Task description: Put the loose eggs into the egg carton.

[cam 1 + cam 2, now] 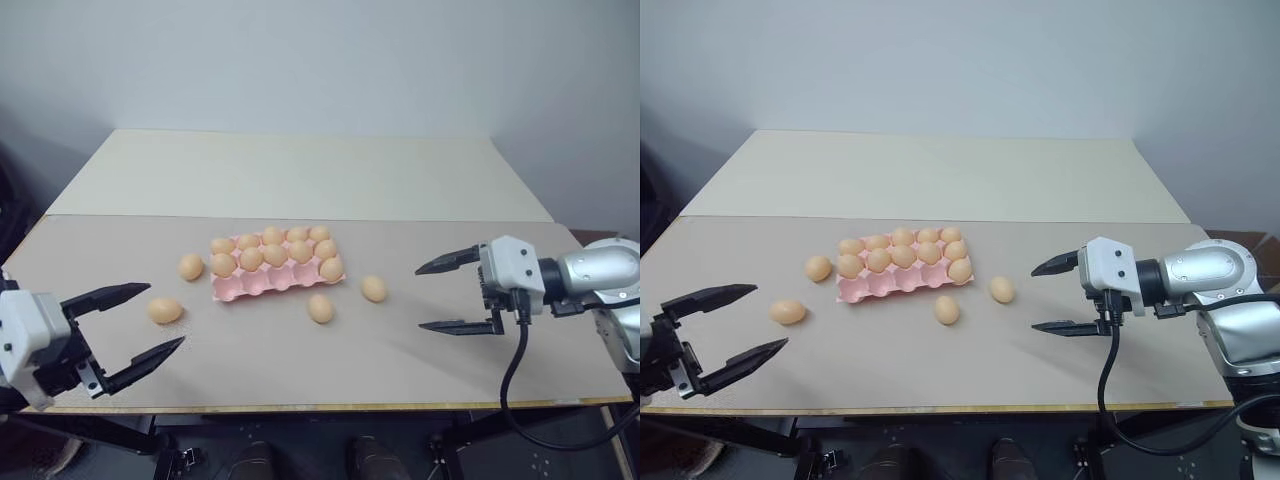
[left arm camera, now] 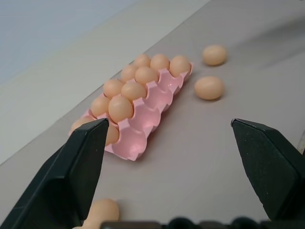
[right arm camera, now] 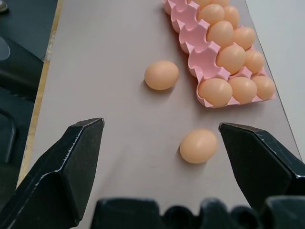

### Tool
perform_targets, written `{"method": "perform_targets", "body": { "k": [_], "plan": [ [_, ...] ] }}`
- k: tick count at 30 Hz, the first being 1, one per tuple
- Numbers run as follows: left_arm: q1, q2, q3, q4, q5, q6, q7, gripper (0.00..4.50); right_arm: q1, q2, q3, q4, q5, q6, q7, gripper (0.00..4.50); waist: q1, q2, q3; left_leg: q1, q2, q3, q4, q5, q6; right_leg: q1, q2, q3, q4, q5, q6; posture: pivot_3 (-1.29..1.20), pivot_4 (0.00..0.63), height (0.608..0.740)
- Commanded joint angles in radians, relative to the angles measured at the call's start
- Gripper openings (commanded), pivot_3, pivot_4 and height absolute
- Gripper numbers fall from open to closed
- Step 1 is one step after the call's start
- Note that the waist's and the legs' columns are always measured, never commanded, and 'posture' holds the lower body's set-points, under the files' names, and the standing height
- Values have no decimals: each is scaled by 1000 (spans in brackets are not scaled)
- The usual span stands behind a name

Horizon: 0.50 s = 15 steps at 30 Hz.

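Pink moulded plastic, the egg carton (image 1: 277, 265) sits near the middle of the bench (image 1: 400, 350), and we take it as our landmark. Its two far rows are full and the near row holds one egg at its right end, leaving four near cups bare. Four loose eggs lie around it: one (image 1: 191, 266) just beside its left end, one (image 1: 165, 310) further out to the left and nearer us, one (image 1: 320, 308) in front of its right end, one (image 1: 373, 289) just off its right end. We judge the empty cups face us so they are easy to reach. The left tool (image 1: 128, 332) hangs left of the carton and the right tool (image 1: 452, 294) right of it, both spread wide, holding and touching nothing.
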Motion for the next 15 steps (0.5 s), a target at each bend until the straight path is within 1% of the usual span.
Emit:
{"method": "perform_targets", "body": {
  "k": [1, 4, 6, 15],
  "plan": [
    [13, 10, 43, -16, -43, 33, 13, 4471, -8, -16, -45, -21, 24, 3, 0, 4500, -1, 0, 0, 0, 0, 0, 0, 0, 0, 0, 0, 0, 0, 0, 0, 0, 150, 740],
    [12, -1, 47, -29, -52, 43, 41, 4471, -1, -17, -47, -22, 24, 0, 1, 4500, -1, 0, 0, 0, 0, 0, 0, 0, 0, 0, 0, 0, 0, 0, 0, 0, 150, 740],
    [14, 9, 51, -35, -47, 59, 53, 4471, 0, -16, -47, -23, 24, 1, 1, 4500, -1, 0, 0, 0, 0, 0, 0, 0, 0, 0, 0, 0, 0, 0, 0, 0, 150, 740],
    [3, 47, 52, -23, -75, 80, 24, 4471, 13, -16, -52, -30, 22, 0, -6, 4500, -1, 0, 0, 0, 0, 0, 0, 0, 0, 0, 0, 0, 0, 0, 0, 0, 150, 740]
  ]
}}
